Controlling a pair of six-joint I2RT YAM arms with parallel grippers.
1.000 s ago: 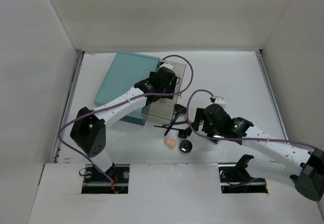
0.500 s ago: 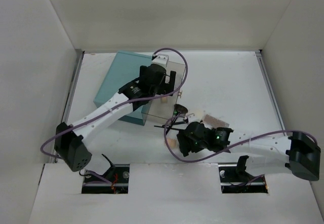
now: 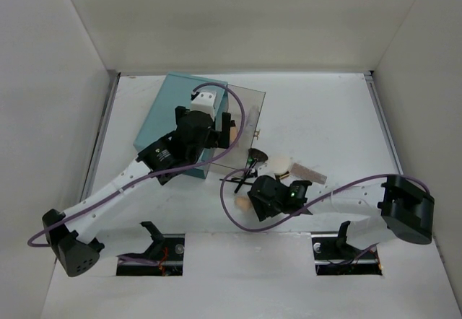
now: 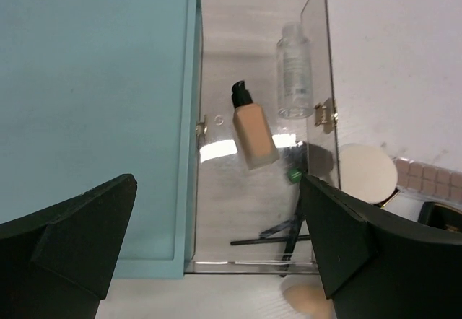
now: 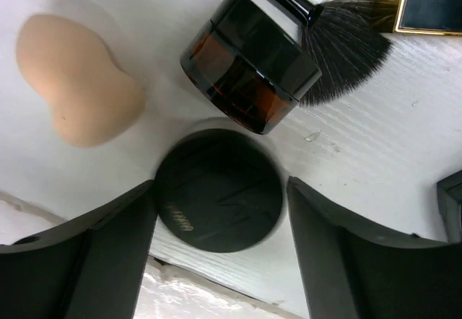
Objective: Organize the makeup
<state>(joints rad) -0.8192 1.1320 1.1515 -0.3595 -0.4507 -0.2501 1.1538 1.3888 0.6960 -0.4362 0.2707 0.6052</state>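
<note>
Compact (image 5: 219,189) is flanked by right gripper (image 5: 221,188), grip unclear; left gripper (image 4: 216,183) is spread wide above bottle (image 4: 253,136) and tube (image 4: 294,70).

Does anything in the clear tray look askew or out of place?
Yes. The beige foundation bottle lies flat but slanted across the clear tray, while the clear bottle beside it lies straight along the tray wall.

The left arm (image 3: 130,178) slanted from the near left corner up toward the middle, its left gripper (image 4: 216,182) facing more sideways than down with jaws spread wide. The right arm (image 3: 346,203) lay low, extended leftward; its right gripper (image 5: 220,185) faced down, jaws parted less widely.
</note>
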